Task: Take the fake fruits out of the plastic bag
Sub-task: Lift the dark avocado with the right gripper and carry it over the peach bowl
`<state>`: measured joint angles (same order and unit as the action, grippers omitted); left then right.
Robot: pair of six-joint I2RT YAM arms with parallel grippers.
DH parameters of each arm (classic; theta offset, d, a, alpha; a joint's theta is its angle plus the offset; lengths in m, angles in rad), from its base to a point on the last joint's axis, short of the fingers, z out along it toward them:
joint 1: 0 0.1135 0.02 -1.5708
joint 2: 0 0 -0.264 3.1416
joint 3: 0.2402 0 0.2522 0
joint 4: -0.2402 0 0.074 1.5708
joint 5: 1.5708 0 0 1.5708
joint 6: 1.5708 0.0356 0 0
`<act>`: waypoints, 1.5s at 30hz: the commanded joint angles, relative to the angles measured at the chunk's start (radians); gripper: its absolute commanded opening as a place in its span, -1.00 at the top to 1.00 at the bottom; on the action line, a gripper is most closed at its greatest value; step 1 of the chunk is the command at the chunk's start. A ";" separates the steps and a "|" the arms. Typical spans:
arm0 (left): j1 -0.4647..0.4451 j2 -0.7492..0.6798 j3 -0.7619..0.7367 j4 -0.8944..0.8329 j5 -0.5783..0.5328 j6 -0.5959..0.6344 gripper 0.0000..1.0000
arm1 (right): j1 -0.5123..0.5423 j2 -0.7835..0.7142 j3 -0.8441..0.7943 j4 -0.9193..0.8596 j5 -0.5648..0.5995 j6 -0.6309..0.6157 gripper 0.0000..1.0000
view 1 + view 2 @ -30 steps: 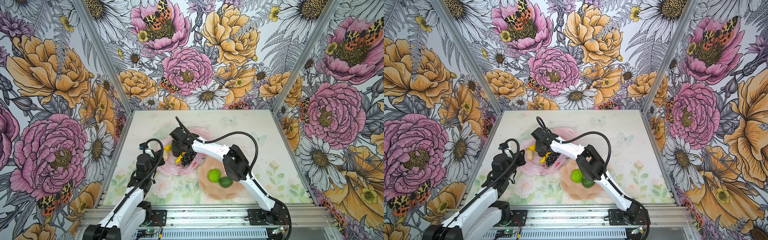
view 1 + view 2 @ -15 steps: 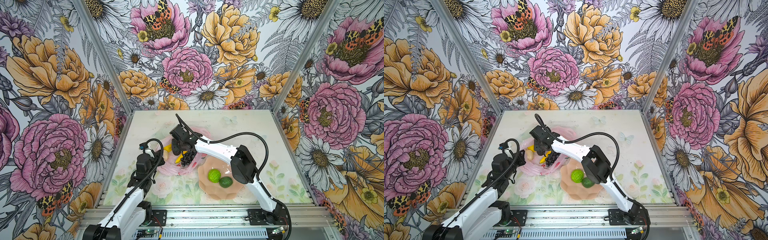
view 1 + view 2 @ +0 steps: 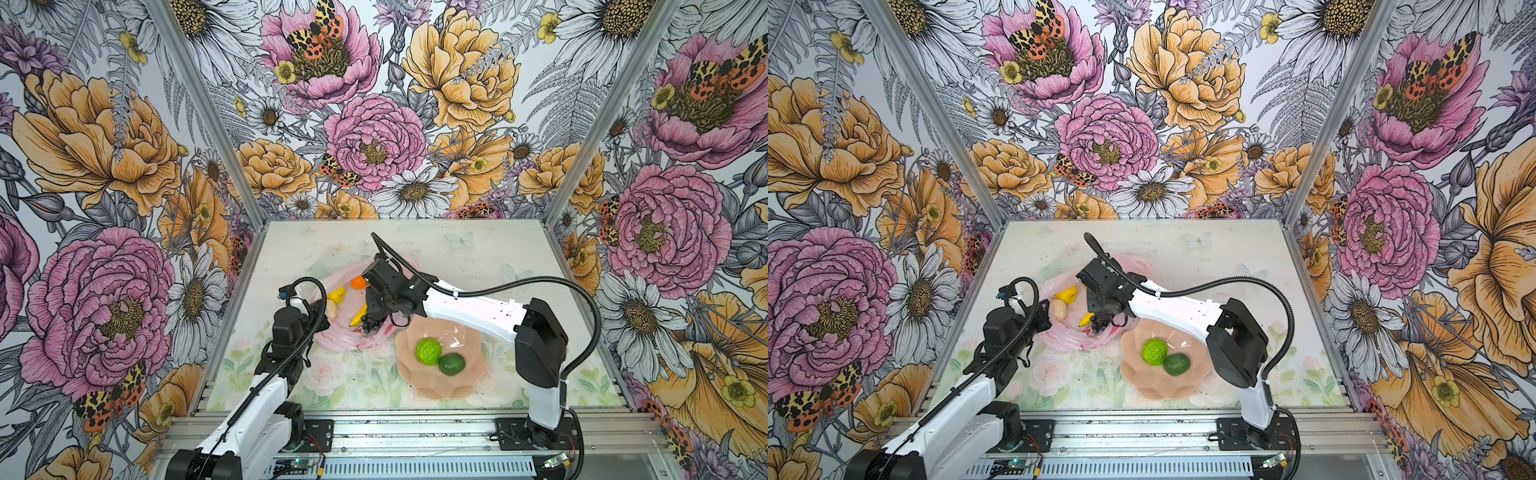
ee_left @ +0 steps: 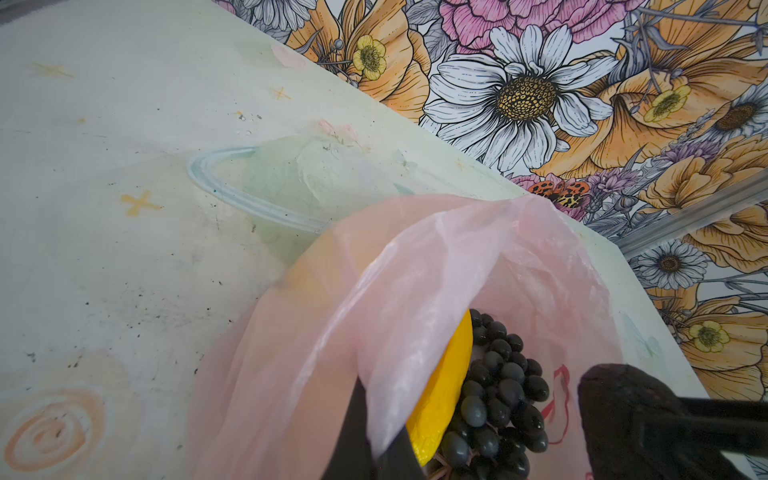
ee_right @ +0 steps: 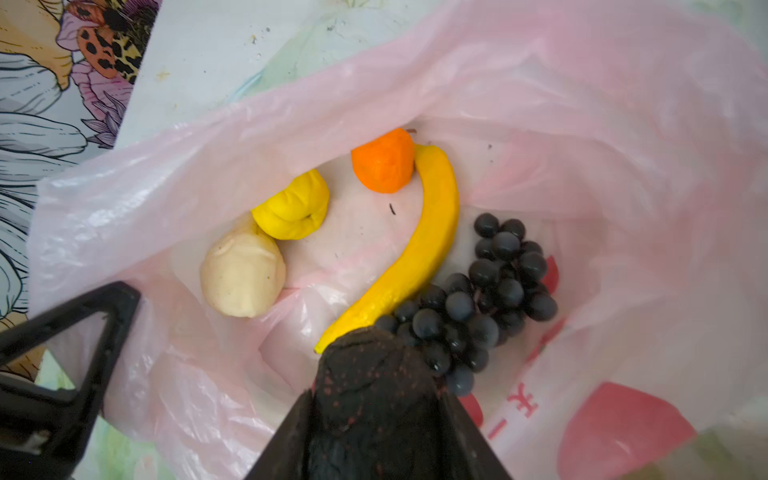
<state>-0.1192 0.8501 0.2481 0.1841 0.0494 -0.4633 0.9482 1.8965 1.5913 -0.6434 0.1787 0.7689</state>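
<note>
Tilted steeply downward, the right gripper (image 3: 372,316) lifts away above the open mouth of the plastic bag (image 3: 340,338), its tips well over the grape bunch (image 3: 370,327). In the right wrist view a dark, speckled fruit held between the fingers covers the bunch's nearest grapes. The jaws have closed on this fruit, not on the bunch.

From that fruit the bunch stretches away lengthwise, pressed against the banana (image 3: 358,314). The banana lies just left of the bunch, its long axis running from near left to far right. Its near tip shows beside the held fruit, but the jaws are well above the banana.

Farther left in the bag are the whitish lump (image 3: 331,309) and the lemon (image 3: 336,294), and the orange (image 3: 358,282) lies at the far side.

The left gripper (image 3: 318,309) is clamped on the bag's left rim beside the lump, holding the film up. The right arm is not free either: it holds the dark fruit.

The plate (image 3: 469,384) lies to the near right of the bunch and touches the bag's edge. It already holds the lime-green citrus (image 3: 429,351) and the avocado (image 3: 451,364). The likely carry is therefore short: up, then toward the near right.
</note>
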 commanded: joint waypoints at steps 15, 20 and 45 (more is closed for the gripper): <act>0.008 -0.002 -0.011 0.022 -0.007 0.022 1.00 | -0.088 -0.442 -0.491 0.004 0.044 -0.103 0.41; 0.008 -0.002 -0.010 0.021 -0.007 0.022 1.00 | -0.100 -0.501 -0.565 -0.002 0.042 -0.155 0.42; 0.006 0.000 -0.011 0.023 -0.008 0.022 1.00 | -0.121 -0.530 -0.695 0.009 0.116 -0.432 0.43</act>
<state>-0.1196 0.8509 0.2481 0.1841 0.0494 -0.4633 0.8314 1.3540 0.9070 -0.6525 0.2516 0.3832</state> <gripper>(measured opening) 0.047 0.457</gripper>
